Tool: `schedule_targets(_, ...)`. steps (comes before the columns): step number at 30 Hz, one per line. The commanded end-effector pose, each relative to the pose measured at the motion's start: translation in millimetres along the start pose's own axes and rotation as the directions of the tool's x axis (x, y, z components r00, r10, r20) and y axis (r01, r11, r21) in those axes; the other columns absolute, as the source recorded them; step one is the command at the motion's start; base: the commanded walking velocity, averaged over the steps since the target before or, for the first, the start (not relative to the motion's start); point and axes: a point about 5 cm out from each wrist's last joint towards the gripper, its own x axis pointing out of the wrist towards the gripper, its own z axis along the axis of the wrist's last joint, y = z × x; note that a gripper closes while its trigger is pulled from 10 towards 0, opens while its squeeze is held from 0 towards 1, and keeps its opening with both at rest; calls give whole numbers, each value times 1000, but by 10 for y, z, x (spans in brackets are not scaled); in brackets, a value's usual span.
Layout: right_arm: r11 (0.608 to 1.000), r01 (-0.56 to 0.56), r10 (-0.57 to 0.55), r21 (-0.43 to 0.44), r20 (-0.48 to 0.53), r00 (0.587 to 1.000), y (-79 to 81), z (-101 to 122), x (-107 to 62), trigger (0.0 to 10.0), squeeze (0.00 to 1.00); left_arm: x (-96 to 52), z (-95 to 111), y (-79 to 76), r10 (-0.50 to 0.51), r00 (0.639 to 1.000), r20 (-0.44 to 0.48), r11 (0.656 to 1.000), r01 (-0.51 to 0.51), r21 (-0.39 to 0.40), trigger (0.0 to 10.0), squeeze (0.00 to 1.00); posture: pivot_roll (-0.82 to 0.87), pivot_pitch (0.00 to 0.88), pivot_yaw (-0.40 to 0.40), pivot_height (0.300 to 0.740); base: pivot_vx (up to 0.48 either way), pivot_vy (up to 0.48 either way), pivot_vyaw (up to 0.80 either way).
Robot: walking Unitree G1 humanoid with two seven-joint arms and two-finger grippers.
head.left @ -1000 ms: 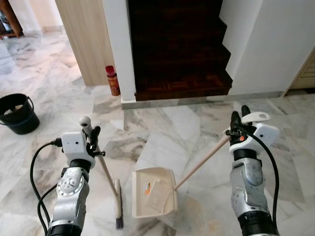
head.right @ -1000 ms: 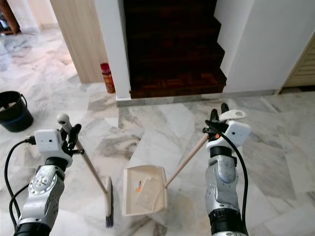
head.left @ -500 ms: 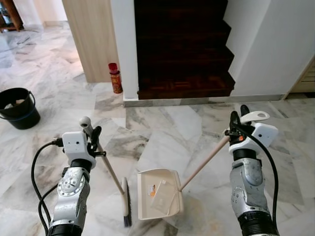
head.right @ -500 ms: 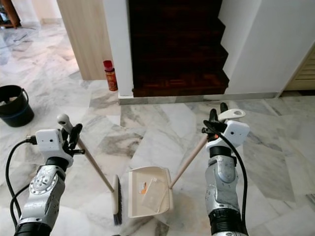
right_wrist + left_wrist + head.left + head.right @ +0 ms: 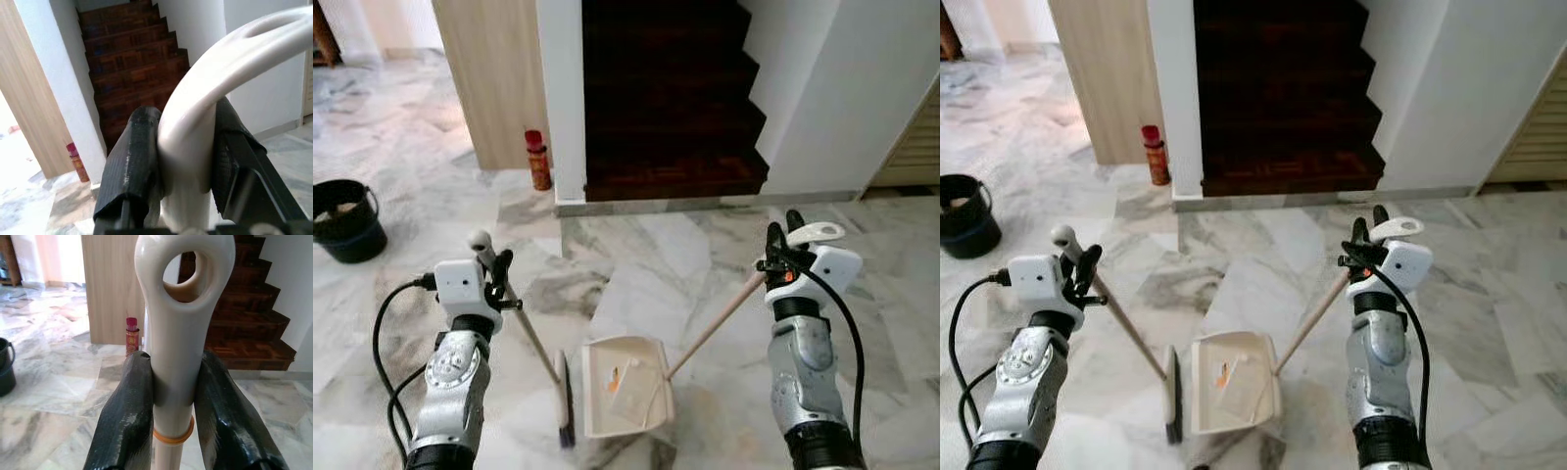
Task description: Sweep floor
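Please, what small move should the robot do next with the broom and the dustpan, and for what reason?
Probably lift the dustpan level and carry it toward the bucket. The scraps already lie inside the pan, and the broom head rests beside its left edge, with no litter visible between them. The left gripper is shut on the broom handle, the right gripper on the dustpan handle.

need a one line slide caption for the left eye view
Left gripper holds a broom beside the cream dustpan held by the right gripper on marble floor.
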Motion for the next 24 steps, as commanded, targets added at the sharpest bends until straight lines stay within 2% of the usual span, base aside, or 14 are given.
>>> schedule_targets(1,1000,-12,11,20,41,999,52,85,52,10000,0,37,97,8,-4,999,36,1000,4,15,10000,0,23,0,-3,740,0,266,0)
schedule_targets(24,999,-39,39,12,33,999,92,89,54,10000,0,18,83,3,5,1000,28,1000,-6,11,10000,0,23,0,-11,740,0,285,0)
